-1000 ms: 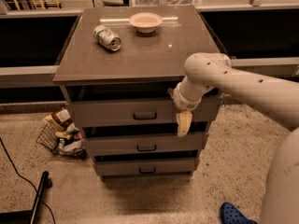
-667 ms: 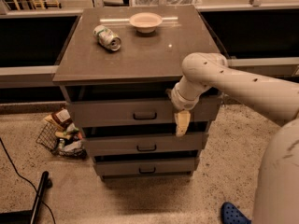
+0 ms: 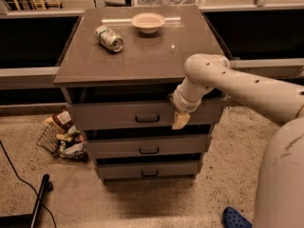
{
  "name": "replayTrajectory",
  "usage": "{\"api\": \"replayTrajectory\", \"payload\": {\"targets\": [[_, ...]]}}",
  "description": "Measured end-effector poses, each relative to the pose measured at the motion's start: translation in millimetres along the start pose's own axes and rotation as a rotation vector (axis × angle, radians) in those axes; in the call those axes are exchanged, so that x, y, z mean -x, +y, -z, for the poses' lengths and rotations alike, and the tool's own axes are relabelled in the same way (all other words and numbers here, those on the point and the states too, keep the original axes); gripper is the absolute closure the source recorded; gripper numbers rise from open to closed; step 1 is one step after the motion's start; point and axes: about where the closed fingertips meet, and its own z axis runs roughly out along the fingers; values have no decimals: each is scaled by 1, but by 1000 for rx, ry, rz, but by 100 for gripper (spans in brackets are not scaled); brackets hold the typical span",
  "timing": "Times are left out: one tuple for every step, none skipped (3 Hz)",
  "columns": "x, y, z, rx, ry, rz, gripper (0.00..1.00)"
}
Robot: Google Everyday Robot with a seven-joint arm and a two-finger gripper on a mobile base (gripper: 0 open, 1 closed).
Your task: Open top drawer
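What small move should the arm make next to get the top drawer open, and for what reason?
Probably a further closing of the gripper on the top edge of the top drawer's front. The gripper hangs in front of the right part of the drawer front, at about the handle's height but beside it, not on it. Nothing grips the drawer firmly yet, so pulling now would likely achieve nothing.

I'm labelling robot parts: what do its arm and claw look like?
The arm is smooth, cream-white, tubular, with a bulbous joint and small dark dots along it; no cables show. The claw, in front of the top drawer, is pale tan.
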Motion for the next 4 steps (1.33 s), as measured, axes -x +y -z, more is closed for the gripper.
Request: {"api": "replayTrajectory", "payload": {"targets": [[0,0,0,0,0,0,66],[0,-2,1,0,0,0,89],[0,-1,2,0,0,0,100],[5,7,3,0,-26,-10,83]]}}
